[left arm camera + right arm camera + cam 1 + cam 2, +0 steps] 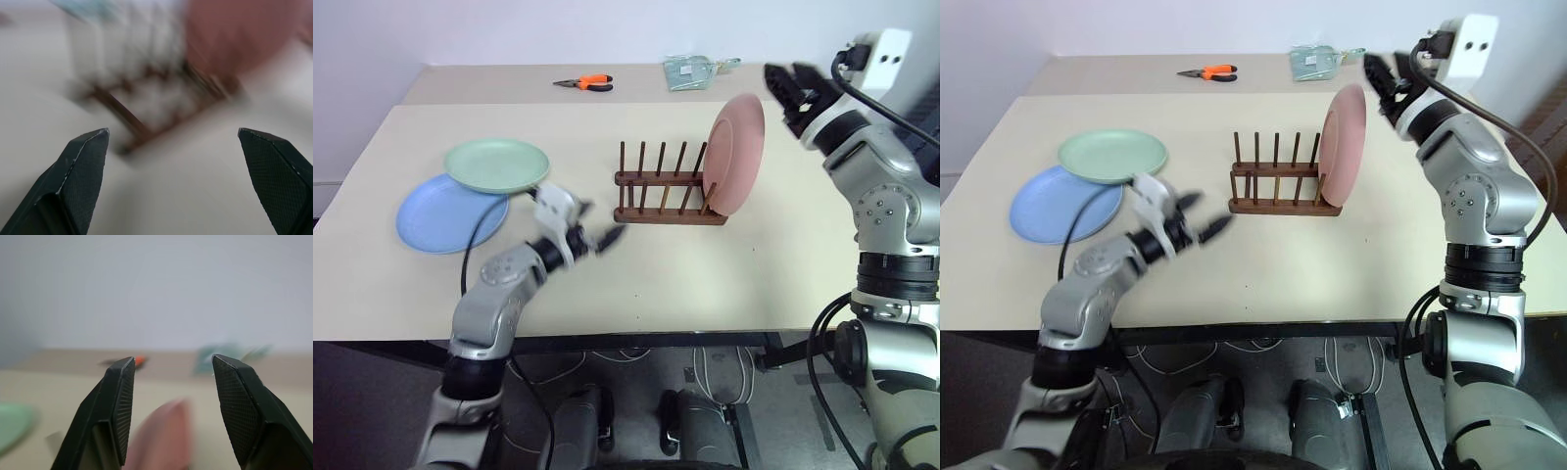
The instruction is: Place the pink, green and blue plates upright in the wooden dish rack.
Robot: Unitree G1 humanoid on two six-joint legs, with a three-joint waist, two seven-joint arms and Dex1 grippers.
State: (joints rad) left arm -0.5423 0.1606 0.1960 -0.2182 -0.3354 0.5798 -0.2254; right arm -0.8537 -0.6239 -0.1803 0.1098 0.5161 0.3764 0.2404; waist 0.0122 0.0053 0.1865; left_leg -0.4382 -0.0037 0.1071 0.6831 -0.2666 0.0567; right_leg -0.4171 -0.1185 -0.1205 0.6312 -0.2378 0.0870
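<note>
The pink plate (pixel 735 153) stands upright on its edge at the right end of the wooden dish rack (pixel 663 186), leaning slightly among the pegs, near the middle of the tabletop (pixel 705 264). The rack's other slots are bare. Toward the tabletop's left edge the green plate (pixel 497 164) lies flat, its near side overlapping the blue plate (pixel 450 212), which lies flat beneath it and a little closer to the front edge. The left pincer (pixel 590 227) hovers above the tabletop between the two stacked plates and the rack, pointing toward the rack; its fingers (pixel 80 171) stand wide apart with nothing between them — the left wrist view looks straight through the gap at the rack and the pink plate. The right pincer (pixel 790 85) is raised just to the right of the pink plate's upper rim, apart from it; its fingers (pixel 115 406) are parted and hold nothing, and the right wrist view shows the plate's rim below the gap. On the farther tabletop behind — near its back edge — lie a pair of orange-handled pliers (pixel 584 83) and, to their right, a pale green packet (pixel 693 70).
</note>
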